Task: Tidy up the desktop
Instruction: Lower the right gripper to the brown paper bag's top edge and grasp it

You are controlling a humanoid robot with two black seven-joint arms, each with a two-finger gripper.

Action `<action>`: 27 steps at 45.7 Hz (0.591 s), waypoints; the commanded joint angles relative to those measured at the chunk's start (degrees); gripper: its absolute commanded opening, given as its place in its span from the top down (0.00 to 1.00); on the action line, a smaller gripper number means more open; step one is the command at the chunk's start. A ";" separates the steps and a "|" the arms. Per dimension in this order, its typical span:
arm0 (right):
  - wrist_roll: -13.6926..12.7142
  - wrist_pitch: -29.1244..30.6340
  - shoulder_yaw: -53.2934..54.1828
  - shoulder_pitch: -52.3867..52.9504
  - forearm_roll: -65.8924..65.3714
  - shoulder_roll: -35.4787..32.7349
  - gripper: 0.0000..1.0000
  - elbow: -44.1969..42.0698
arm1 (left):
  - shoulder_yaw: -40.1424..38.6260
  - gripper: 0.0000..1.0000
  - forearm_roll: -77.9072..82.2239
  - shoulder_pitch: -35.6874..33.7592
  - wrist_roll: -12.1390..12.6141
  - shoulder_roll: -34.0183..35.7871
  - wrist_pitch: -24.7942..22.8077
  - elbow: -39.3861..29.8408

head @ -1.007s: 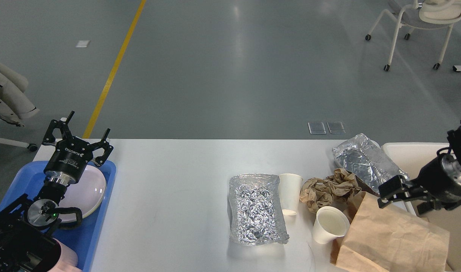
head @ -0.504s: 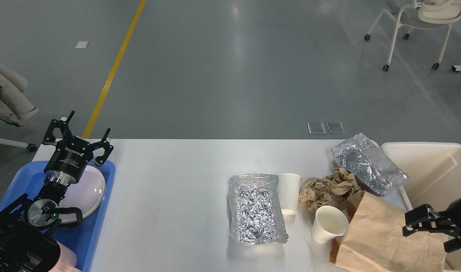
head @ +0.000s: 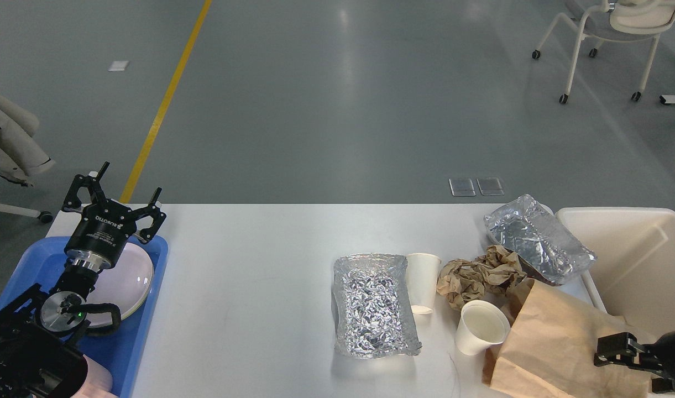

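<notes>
The white surface (head: 249, 260) filled the lower half of the view. At 5 o'clock lay a brown bag (head: 558, 348), two cups (head: 481, 329), crumpled paper (head: 475, 273) and two foil trays (head: 373, 304). At 4 o'clock, the right tool (head: 619, 351): its spread could not be told. At 8 o'clock the left tool (head: 113, 202) gaped wide, empty, above a blue tray (head: 141, 331). Beyond lay grey floor (head: 337, 99) with one yellow line (head: 166, 99).

desktop (head: 249, 276): white, faint scratch near front edge
left end: blue tray (head: 144, 331)
centre: foil tray (head: 373, 307), w/ upside-down paper cup (head: 423, 282) just beside
right: upright cup (head: 481, 329), crumpled brown paper (head: 472, 276), paper bag (head: 558, 348), 2nd foil pan (head: 539, 237)
</notes>
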 commanded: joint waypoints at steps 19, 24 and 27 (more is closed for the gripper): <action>8.66 -10.14 0.03 -8.23 2.56 4.93 1.00 -2.82 | 0.00 0.00 0.05 0.00 0.00 0.00 0.00 0.00; 8.84 -11.38 0.03 -8.67 3.26 5.54 1.00 -3.52 | 0.00 0.00 0.05 0.00 0.00 0.00 0.00 0.00; 8.84 -11.30 0.03 -8.67 3.35 5.45 1.00 -3.61 | 0.00 0.00 0.05 0.00 0.00 0.00 0.00 0.00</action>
